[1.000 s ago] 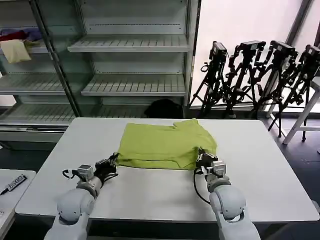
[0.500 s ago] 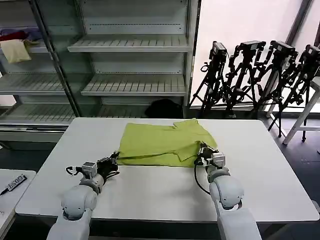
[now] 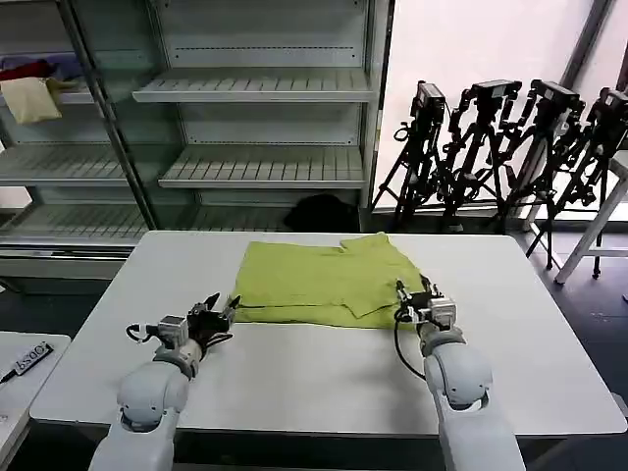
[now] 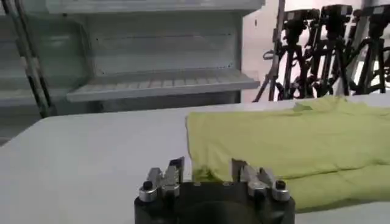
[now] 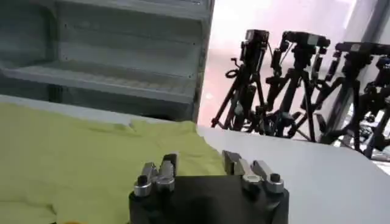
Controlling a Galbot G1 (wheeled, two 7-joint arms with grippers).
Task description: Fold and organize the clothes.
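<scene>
Head view: lime-green T-shirt (image 3: 324, 285) folded flat on the white tabletop (image 3: 294, 373), its near edge now lying farther back than a second ago, the front hem carried over onto the body. Left end effector (image 3: 218, 312) drawn clear at the shirt's 8 o'clock corner, fingers (image 4: 173, 172) spread and empty; right end effector (image 3: 417, 299) released at the 4 o'clock corner, likewise open, just over the cloth edge. Beyond, at 12 o'clock, empty metal shelving (image 3: 260, 128) with a black bundle (image 3: 322, 211) at its foot; at 2 o'clock, a row of camera tripods (image 3: 510, 147); cream and red cloths (image 3: 31, 88) on a shelf at 10 o'clock.
</scene>
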